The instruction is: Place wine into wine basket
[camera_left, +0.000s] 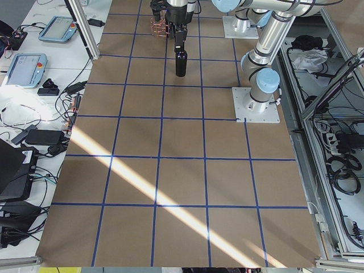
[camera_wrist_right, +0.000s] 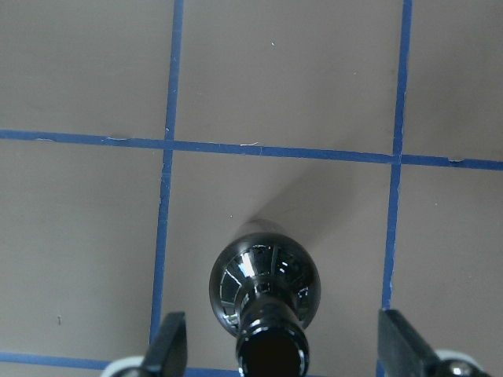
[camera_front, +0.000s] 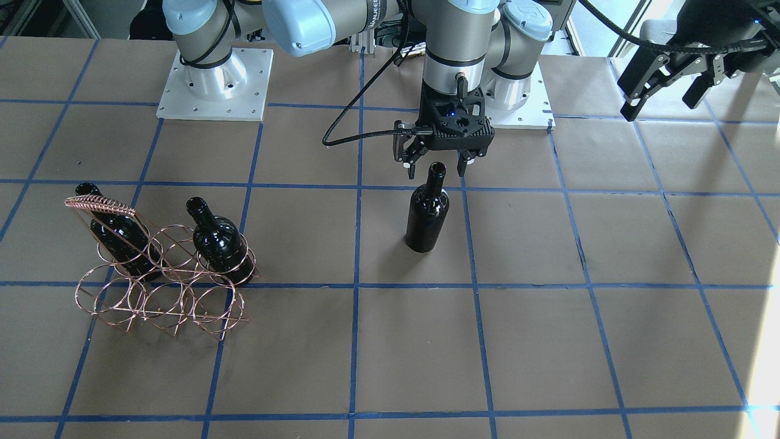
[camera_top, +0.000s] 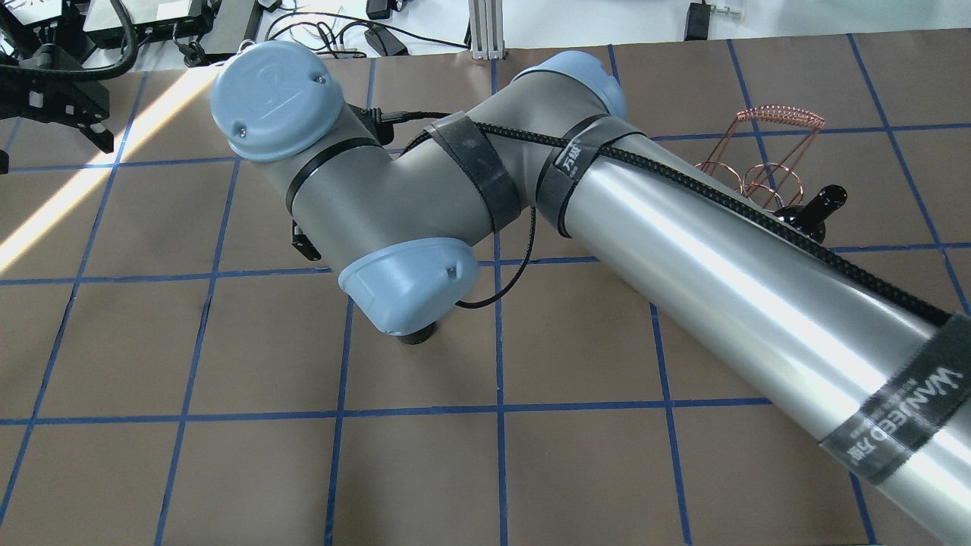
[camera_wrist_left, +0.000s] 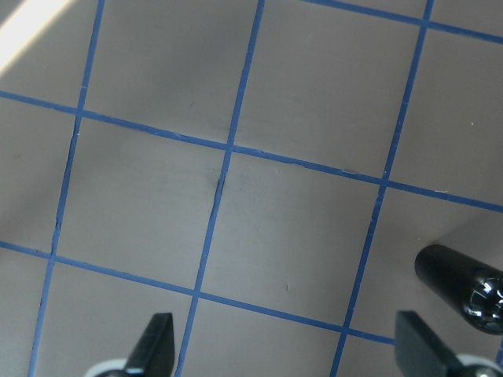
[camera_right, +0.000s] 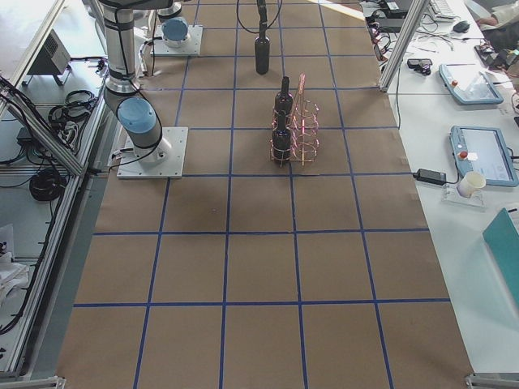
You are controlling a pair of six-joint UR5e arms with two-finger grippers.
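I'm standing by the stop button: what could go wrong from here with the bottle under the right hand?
The open right hand brackets the top of the free-standing bottle; a grip on that narrow glossy neck may slip or tip it. The wine basket is thin wire and holds two bottles in the row nearer the robot; a carried bottle could knock them or snag a ring.

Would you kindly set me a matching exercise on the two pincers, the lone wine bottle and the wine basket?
Things:
1. right pincer
2. left pincer
3. lone wine bottle
4. wine basket

States:
A. holds two other bottles
B. open and empty, off to the side
C. standing upright, outside the basket
D. open, astride a bottle's mouth

Pairs: 1-D, 2-B, 3-C, 4-A
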